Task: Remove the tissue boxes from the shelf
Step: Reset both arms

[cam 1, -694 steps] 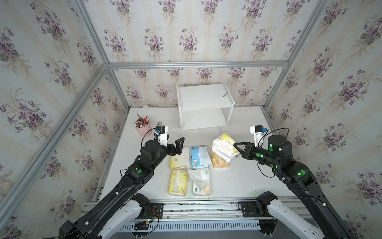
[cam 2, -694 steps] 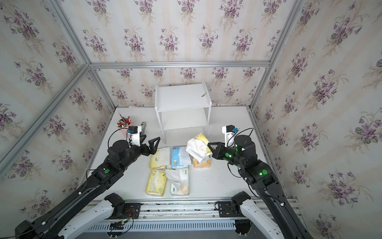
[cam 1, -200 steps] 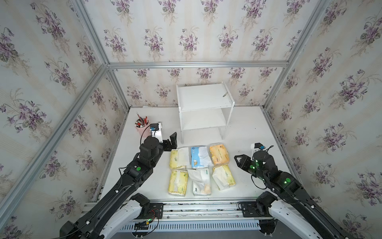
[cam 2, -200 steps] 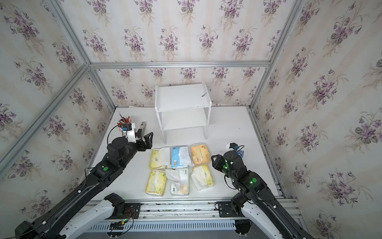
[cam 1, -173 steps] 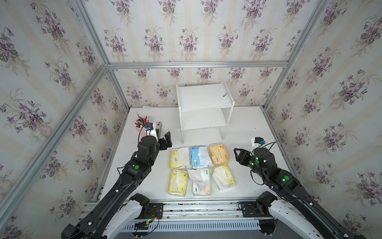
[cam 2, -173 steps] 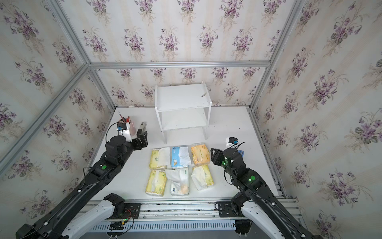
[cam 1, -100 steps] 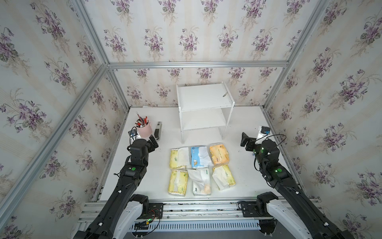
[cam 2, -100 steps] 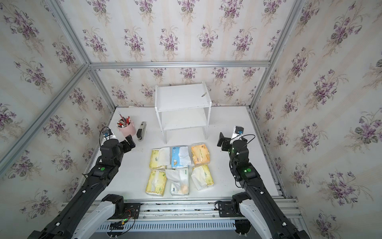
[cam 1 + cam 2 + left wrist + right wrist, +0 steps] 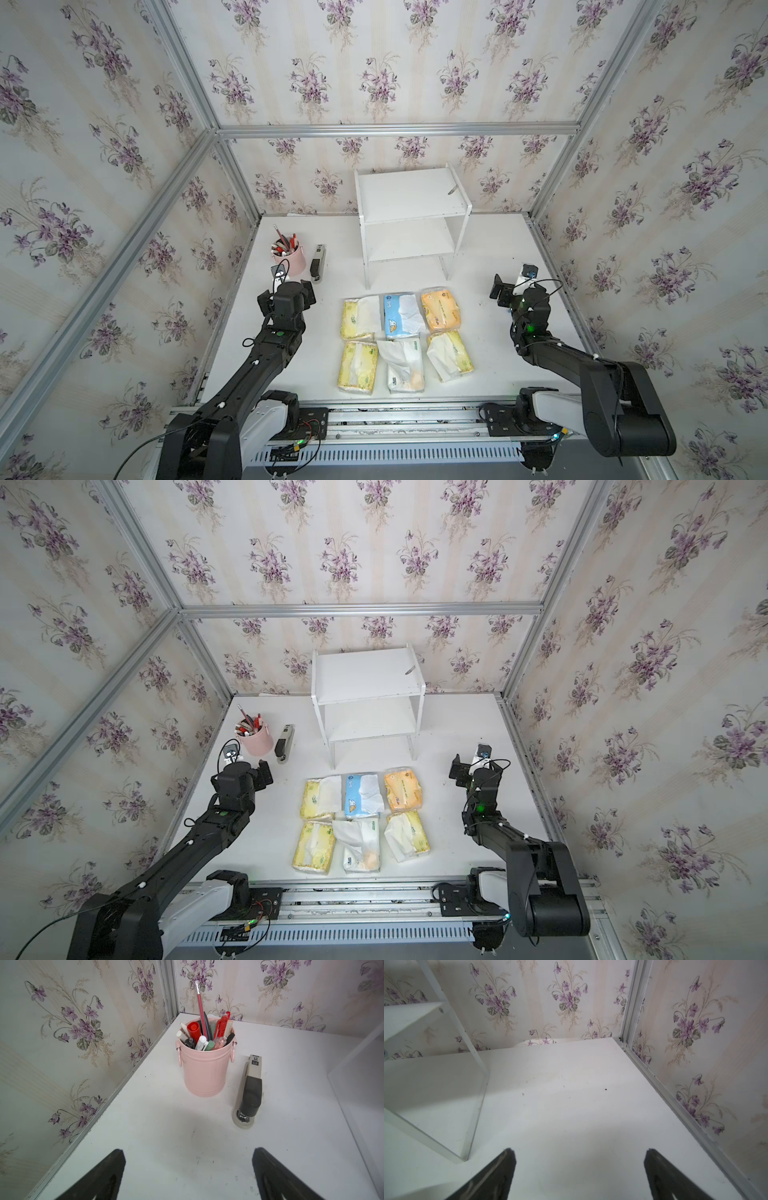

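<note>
The white shelf (image 9: 409,199) (image 9: 365,675) stands at the back of the table with both boards bare; one of its uprights (image 9: 472,1047) shows in the right wrist view. Several tissue boxes lie in two rows in front of it: yellow (image 9: 359,318), blue-and-white (image 9: 401,313) and orange (image 9: 440,309) behind, yellow (image 9: 358,368), white (image 9: 405,365) and yellow (image 9: 451,355) in front. My left gripper (image 9: 285,294) (image 9: 189,1150) hangs open left of the packs, holding nothing. My right gripper (image 9: 509,286) (image 9: 580,1150) is open and empty to their right.
A pink pen cup (image 9: 286,257) (image 9: 204,1070) and a stapler (image 9: 318,264) (image 9: 250,1088) stand just beyond the left gripper, near the left wall. The right gripper is close to the right wall rail (image 9: 675,1103). A metal rail (image 9: 395,415) runs along the table's front.
The right gripper has opened and drawn back from the front right yellow pack toward the right wall. The left arm has swung left, away from the packs, toward the pen cup.
</note>
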`<state>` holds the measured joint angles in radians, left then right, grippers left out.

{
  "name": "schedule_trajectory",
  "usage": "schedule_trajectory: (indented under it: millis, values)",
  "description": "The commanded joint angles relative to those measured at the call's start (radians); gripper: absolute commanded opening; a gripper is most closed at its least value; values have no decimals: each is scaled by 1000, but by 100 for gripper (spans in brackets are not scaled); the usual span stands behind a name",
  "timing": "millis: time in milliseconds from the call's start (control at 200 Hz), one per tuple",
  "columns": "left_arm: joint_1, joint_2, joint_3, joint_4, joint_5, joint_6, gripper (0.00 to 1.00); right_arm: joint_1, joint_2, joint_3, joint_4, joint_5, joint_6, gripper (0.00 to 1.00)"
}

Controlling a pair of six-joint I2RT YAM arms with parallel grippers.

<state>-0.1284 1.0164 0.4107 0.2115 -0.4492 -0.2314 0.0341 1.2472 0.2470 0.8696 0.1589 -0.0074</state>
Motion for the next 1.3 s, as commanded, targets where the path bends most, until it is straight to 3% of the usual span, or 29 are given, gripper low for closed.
schedule_trajectory:
  millis: [0, 210, 410, 490, 625, 884, 1019, 1079, 1294]
  values:
    - [8, 33, -35, 145, 7, 55, 99, -5, 23, -5, 248, -69, -74, 100]
    - [32, 152, -69, 301, 85, 72, 99, -41, 145, -49, 516, -160, -97, 100]
    - [38, 230, -40, 369, 131, 164, 99, -43, 215, 9, 490, -200, -92, 100]
    - [44, 251, -41, 415, 154, 203, 99, -43, 174, 14, 456, -191, -101, 100]
    - [50, 266, -30, 414, 216, 230, 99, -43, 17, 55, 92, -145, -107, 100]
    - [50, 350, -61, 564, 260, 272, 99, -45, -37, -122, 181, -131, -76, 100]
    - [51, 430, -74, 644, 269, 274, 99, -45, 25, -139, 324, -170, -94, 100]
    - [50, 465, -82, 700, 271, 286, 99, -45, 26, -101, 246, -163, -88, 100]
    - [51, 472, -25, 597, 238, 268, 99, -45, 15, -120, 271, -181, -88, 100]
